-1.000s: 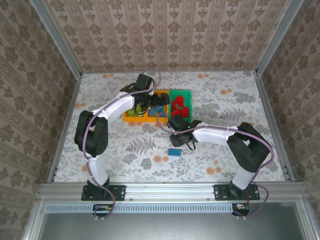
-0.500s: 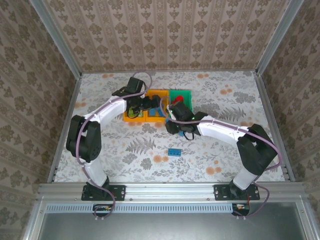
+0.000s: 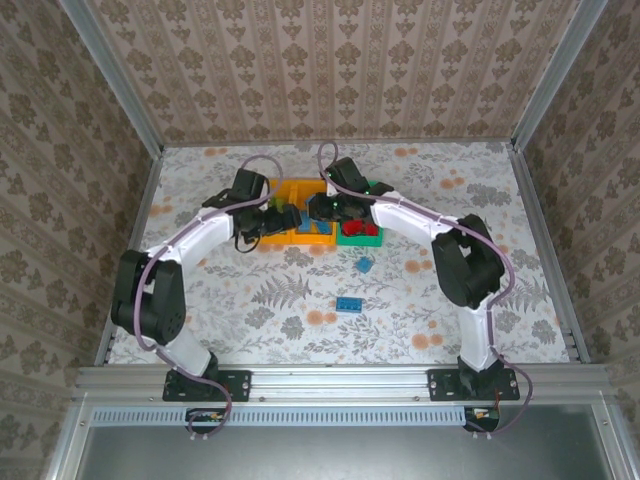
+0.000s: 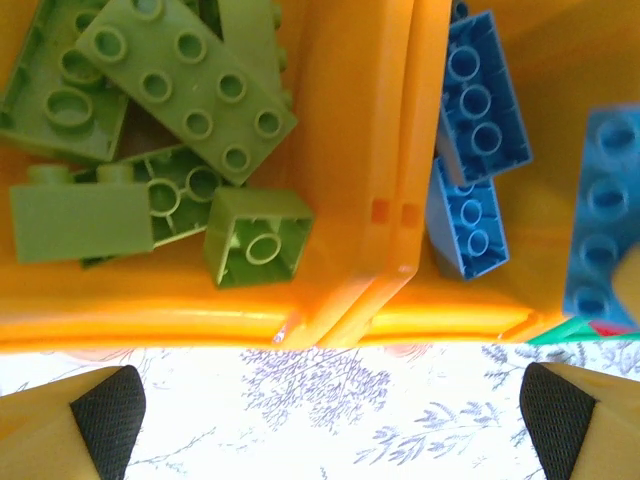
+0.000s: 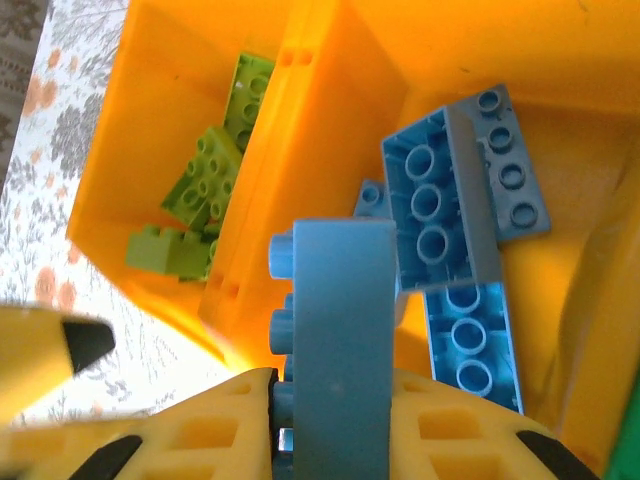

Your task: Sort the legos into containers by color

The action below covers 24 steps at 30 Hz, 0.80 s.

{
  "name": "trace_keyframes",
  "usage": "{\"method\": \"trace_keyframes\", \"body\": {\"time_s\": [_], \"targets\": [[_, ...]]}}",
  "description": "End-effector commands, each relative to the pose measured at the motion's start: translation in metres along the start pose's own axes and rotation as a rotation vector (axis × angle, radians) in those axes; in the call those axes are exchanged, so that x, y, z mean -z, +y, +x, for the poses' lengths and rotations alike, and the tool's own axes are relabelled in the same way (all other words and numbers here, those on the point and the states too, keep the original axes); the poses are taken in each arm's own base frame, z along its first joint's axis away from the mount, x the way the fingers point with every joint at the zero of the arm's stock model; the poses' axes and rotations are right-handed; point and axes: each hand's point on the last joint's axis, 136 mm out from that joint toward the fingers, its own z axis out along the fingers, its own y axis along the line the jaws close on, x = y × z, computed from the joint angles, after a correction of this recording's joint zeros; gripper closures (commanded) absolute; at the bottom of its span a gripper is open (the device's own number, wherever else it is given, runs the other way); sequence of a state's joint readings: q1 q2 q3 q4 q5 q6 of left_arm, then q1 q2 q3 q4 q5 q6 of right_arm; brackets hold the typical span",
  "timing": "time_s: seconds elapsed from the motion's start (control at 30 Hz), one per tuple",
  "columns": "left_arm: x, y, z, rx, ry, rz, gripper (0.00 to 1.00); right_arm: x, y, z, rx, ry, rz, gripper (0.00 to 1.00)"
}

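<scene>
Over the middle orange bin (image 5: 450, 50), the right gripper (image 5: 330, 445) is clamped on a blue brick (image 5: 335, 320) held on edge, with other blue bricks (image 5: 450, 220) lying beneath it in that bin. This looks like the delivery step of the sort, with the drop not yet made. The next move calls for parting the jaws while the brick hangs inside the bin's walls, not over the shared wall on its left. After that, two loose blue bricks (image 3: 365, 265) wait on the table (image 3: 450, 300), on the near side of the bin. The left gripper (image 4: 330, 410) hangs just off the bin's near-left corner, spread wide and holding nothing.

From overhead the right arm hides the grip; the right wrist view makes it plain. The left wrist view adds the detail on the bin's left. Black pads (image 4: 105, 410) sit well apart above bare table, and lime-green bricks (image 4: 185, 85) are piled in the left orange bin (image 4: 330, 120), which touches the middle one. The overhead view supplies the layout — the green bin (image 3: 362, 241) against the middle bin's right side, with red bricks (image 3: 358, 228) inside.
</scene>
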<state>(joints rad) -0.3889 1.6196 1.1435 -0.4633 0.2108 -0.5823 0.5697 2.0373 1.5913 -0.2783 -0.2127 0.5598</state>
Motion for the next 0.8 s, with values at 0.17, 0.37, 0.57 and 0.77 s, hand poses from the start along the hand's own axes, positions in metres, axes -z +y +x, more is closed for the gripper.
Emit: {"method": "trace_keyframes", "body": {"time_s": [0.17, 0.37, 0.57, 0.77], "targets": [[0.005, 0.003, 0.046, -0.111, 0.072, -0.056, 0.00, -0.024, -0.016, -0.007, -0.177, 0.034, 0.004, 0.56], [0.001, -0.034, 0.103, -0.242, 0.218, -0.059, 0.00, -0.014, -0.008, -0.014, -0.157, 0.016, -0.018, 0.39], [0.002, -0.073, 0.150, -0.343, 0.380, -0.069, 0.00, 0.016, 0.005, -0.029, -0.115, -0.047, -0.037, 0.31], [-0.004, -0.095, 0.185, -0.440, 0.516, -0.148, 0.00, 0.050, -0.020, -0.038, -0.133, -0.114, 0.028, 0.28]]}}
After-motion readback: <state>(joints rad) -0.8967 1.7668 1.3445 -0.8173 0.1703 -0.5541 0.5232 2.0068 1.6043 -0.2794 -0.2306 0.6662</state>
